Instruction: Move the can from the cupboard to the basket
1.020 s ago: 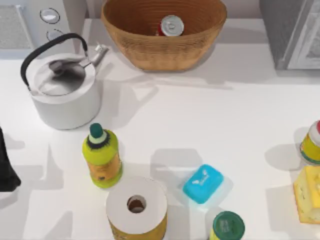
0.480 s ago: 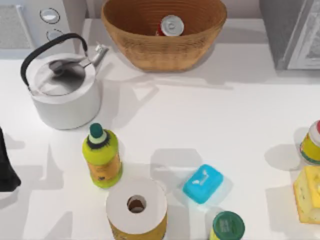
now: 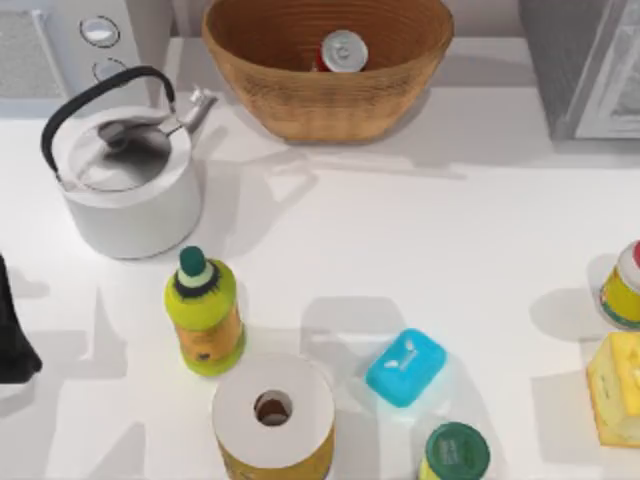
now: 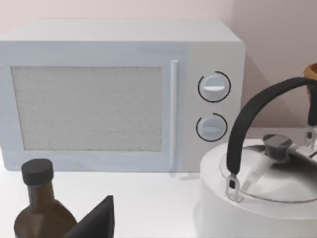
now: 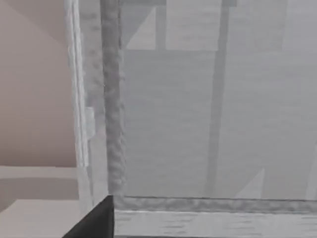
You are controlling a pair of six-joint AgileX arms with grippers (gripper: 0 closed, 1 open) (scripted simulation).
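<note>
The can (image 3: 343, 50) stands inside the basket (image 3: 300, 105), away from the cupboard (image 3: 575, 70). It looks light, hard and smooth, so hold its round sides. I cannot tell how either gripper stands.

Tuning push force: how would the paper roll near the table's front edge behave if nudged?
The paper roll stands on end, so it would probably slide, not roll. It looks light with its hollow core. Likely soft, denting under tight jaws.

White tabletop (image 3: 480, 230), soft shadows; pinkish-beige wall (image 4: 267, 54) behind white microwave (image 4: 99, 94).
</note>
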